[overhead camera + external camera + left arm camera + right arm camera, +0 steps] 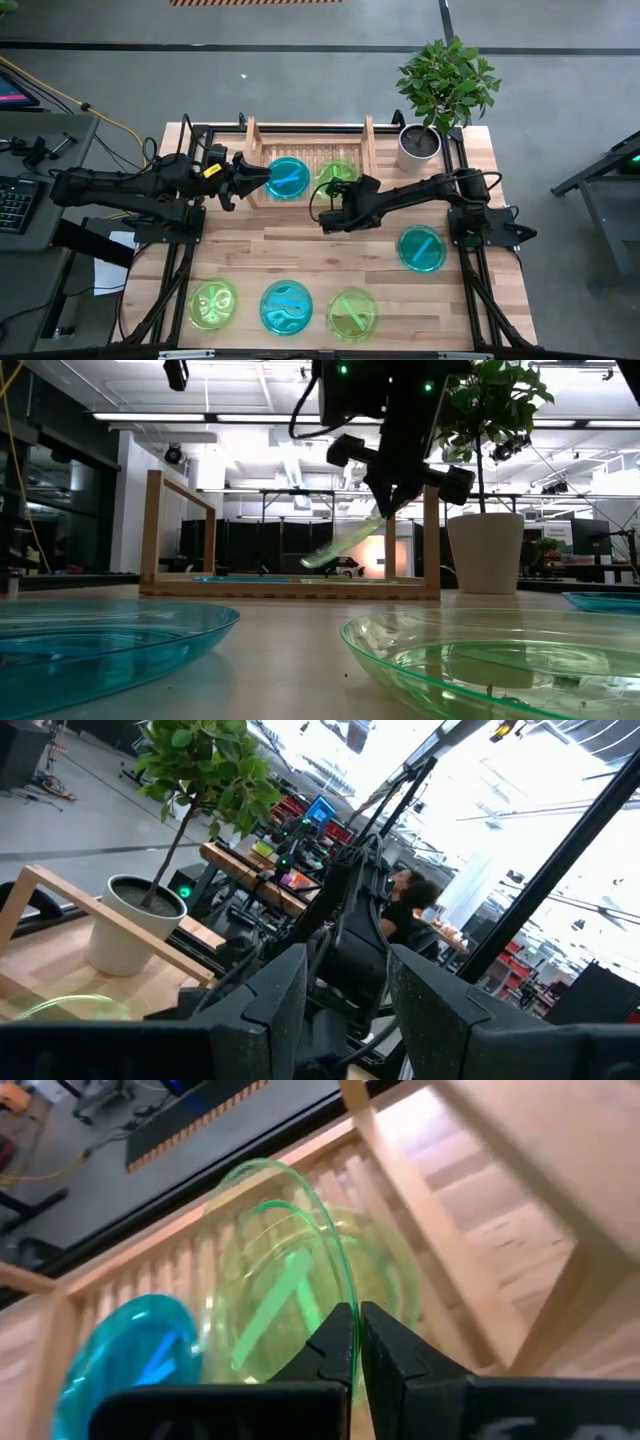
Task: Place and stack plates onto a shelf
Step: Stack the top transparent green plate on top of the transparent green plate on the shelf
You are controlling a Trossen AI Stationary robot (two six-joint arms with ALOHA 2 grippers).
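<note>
— Status? — My right end effector (355,1342) pinches a green plate (290,1280) by its rim, tilted over the shelf (305,127).
— Advice? — I level it above the green plate already there; left end effector (236,178), spread, waits by the blue plate (288,176).

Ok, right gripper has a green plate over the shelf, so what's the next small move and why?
Probably lower it: the right gripper pinches the tilted green plate by its rim above another green plate lying in the shelf, so ease down, level it, then release.
</note>
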